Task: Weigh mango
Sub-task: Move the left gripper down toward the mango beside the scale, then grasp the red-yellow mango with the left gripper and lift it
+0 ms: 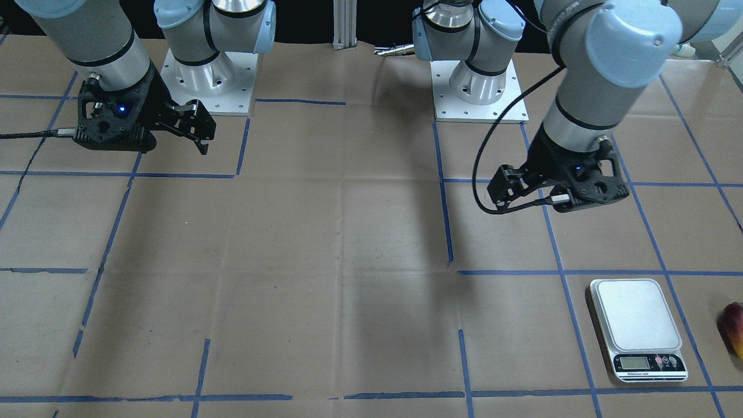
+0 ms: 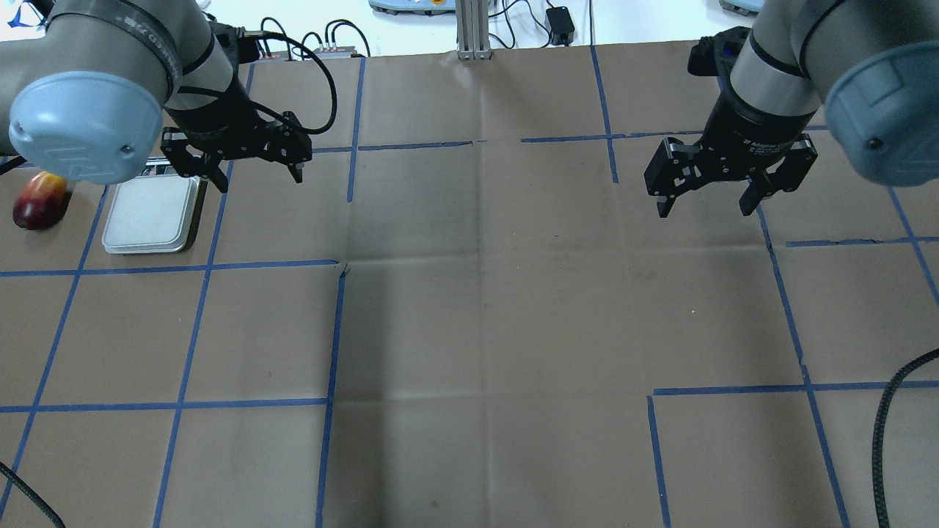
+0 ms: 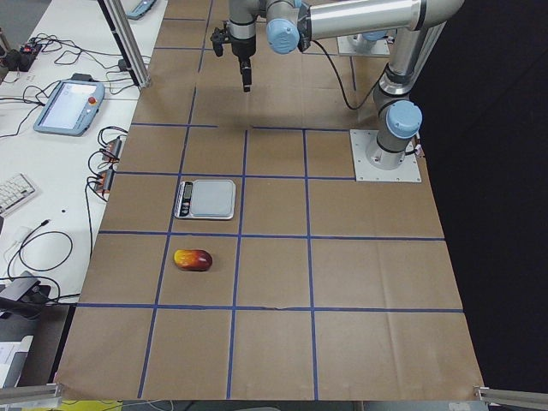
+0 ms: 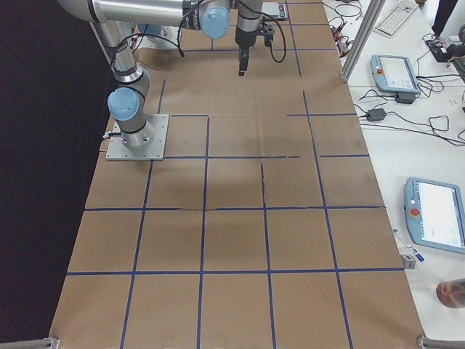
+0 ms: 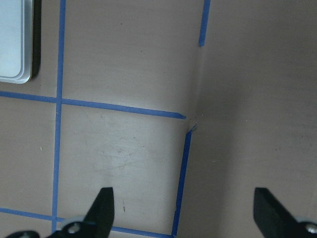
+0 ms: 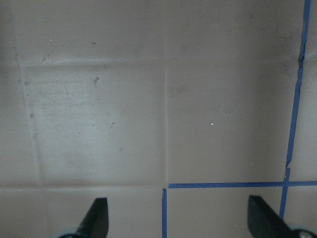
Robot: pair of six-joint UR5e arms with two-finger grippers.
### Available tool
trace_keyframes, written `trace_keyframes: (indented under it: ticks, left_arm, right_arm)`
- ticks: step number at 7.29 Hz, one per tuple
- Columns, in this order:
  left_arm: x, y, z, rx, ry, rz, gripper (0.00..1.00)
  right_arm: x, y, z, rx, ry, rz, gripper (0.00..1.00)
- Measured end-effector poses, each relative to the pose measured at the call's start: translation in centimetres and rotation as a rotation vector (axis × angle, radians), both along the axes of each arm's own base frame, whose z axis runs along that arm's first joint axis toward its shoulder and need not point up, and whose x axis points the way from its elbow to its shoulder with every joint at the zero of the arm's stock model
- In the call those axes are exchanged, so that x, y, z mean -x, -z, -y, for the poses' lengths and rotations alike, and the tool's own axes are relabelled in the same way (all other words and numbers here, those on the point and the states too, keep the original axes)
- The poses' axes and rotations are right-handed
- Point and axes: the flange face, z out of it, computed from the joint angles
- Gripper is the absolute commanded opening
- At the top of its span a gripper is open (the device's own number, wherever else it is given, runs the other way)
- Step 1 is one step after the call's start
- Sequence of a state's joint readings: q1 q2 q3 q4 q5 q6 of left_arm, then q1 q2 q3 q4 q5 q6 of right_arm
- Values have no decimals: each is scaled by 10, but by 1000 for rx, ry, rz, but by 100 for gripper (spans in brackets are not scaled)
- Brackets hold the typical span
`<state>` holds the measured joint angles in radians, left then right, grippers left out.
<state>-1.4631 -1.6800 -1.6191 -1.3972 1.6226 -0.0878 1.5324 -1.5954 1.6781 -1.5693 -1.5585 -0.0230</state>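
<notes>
Mango (image 2: 40,200) lies on the table (image 2: 469,330) just beside the scale (image 2: 150,214), not on it, so the weighing looks unstarted. Left gripper (image 2: 260,180) and right gripper (image 2: 704,211) hang above the table, fingers (image 2: 296,165) spread and empty. Grasping and placing are all left to do.

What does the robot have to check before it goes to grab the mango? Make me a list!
1. Left gripper open and empty: ok.
2. Mango uncovered, lying beside the scale and not touching it: ok.
3. Nothing on the scale yet: ok.
4. Scale switched on and showing zero: cannot tell, its display is too small to read.
5. Right gripper open, empty and far over on the other side from the scale: ok.
</notes>
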Motion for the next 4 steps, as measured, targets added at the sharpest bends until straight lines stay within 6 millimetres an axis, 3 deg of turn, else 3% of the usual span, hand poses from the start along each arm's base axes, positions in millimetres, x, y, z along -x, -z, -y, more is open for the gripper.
trace_keyframes:
  ticks: [2, 4]
  left_arm:
    - [-116, 22, 24, -36, -17, -9, 100]
    - [-249, 56, 62, -64, -85, -21, 100]
  right_arm:
    - [0, 0, 0, 0, 0, 0, 100]
    - [0, 0, 0, 0, 0, 0, 100]
